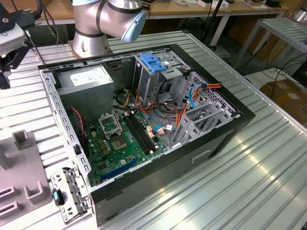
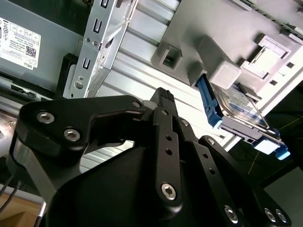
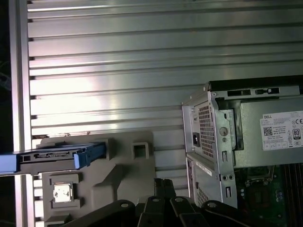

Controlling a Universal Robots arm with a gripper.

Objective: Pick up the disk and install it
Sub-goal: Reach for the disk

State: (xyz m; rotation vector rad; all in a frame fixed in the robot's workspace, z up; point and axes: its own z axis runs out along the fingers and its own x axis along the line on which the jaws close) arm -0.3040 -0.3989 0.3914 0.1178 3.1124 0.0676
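Observation:
The disk (image 3: 57, 158) stands on edge in a slot of a grey fixture block (image 3: 123, 175). It is a silver drive framed by blue carrier rails, and in the second wrist view the disk (image 2: 236, 116) shows its blue rail end and metal face. My gripper (image 2: 163, 94) is black, its fingers drawn together with nothing between them. It hangs above the ribbed table, apart from the disk, between the fixture and the open computer case (image 3: 213, 142). In the first wrist view the gripper (image 3: 163, 183) points at the gap beside the fixture.
The open computer case (image 1: 144, 120) lies on the ribbed metal table (image 1: 259, 172), with a grey power supply (image 1: 91, 79), a motherboard (image 1: 120, 139) and a drive cage holding a bare blue bracket (image 1: 153, 62). The arm's base (image 1: 96, 28) stands behind the case.

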